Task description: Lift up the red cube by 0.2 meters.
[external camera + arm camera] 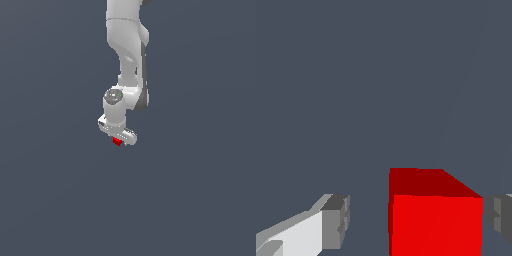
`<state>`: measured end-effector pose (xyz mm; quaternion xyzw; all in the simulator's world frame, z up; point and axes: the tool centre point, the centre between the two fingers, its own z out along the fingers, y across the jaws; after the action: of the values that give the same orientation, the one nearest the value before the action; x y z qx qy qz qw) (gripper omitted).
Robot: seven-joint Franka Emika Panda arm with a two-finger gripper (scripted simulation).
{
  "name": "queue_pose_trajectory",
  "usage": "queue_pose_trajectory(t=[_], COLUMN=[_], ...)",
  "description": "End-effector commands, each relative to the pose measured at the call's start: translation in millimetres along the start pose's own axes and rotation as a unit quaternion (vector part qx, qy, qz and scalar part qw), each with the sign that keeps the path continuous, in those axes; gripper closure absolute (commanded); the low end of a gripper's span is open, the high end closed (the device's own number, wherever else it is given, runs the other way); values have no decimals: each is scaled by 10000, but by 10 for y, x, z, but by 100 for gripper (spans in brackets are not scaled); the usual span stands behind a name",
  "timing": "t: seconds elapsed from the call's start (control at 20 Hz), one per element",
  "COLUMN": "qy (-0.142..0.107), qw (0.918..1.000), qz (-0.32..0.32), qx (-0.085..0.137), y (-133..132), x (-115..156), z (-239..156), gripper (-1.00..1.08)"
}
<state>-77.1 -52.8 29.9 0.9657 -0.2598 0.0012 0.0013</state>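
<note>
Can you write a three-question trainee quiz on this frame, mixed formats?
1. True or false: in the wrist view, both fingers press on the red cube.
2. Where does the cube sit relative to the gripper? A) between its fingers B) outside them C) on top of the hand
3. Fill in: in the exterior view the cube shows just below the white ____.

Key
1. False; a gap shows beside one finger.
2. A
3. gripper
</note>
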Motion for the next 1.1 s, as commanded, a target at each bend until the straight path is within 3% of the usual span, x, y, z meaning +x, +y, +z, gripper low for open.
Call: queue_pose_trajectory(t=[0.0, 0.15, 0.2, 1.05], qy=[-6, -10, -10, -6], qw=[9999, 9999, 9999, 9999], qz=[125, 168, 168, 165], qx=[0, 0, 0, 2], y=[35, 48, 48, 43], x=[-29, -41, -41, -43], z=[68, 94, 94, -36], gripper=[-92, -92, 108, 108])
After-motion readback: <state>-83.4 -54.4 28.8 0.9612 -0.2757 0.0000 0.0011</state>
